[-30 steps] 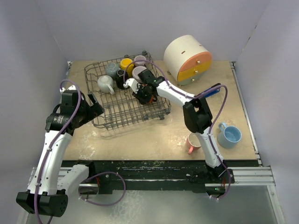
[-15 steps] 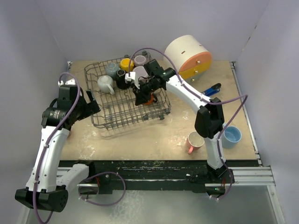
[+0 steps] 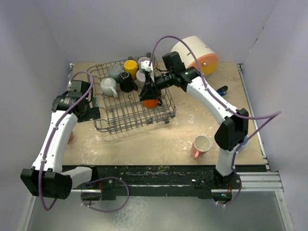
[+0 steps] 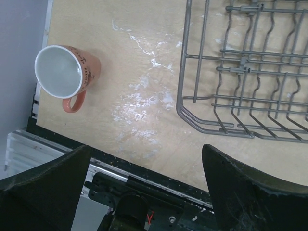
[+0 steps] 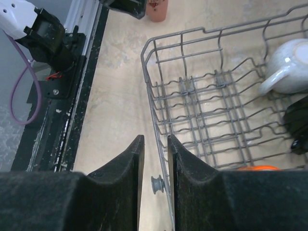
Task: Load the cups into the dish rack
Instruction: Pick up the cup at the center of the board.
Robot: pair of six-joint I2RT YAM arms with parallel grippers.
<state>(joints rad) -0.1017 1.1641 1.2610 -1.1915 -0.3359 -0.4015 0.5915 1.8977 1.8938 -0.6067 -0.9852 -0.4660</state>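
This looks like a robot lab, not a kitchen. A left arm [image 3: 55,139] and a right arm [image 3: 211,98] are fixed at the near edge of a wood table [image 3: 144,142], by a metal rail [image 3: 260,180]. Plain pale walls [image 3: 29,48] box it in. Purple cables [image 5: 11,98] loop about. A rack [image 3: 125,115] and cups [image 3: 109,86] sit on the table.

Left arm [image 3: 55,139] and right arm [image 3: 211,98]: white tubular links, black joint housings; mauve cables [image 5: 13,96] looping alongside; pincer fingers [image 5: 120,168] black, tapered, matte, faintly scuffed.
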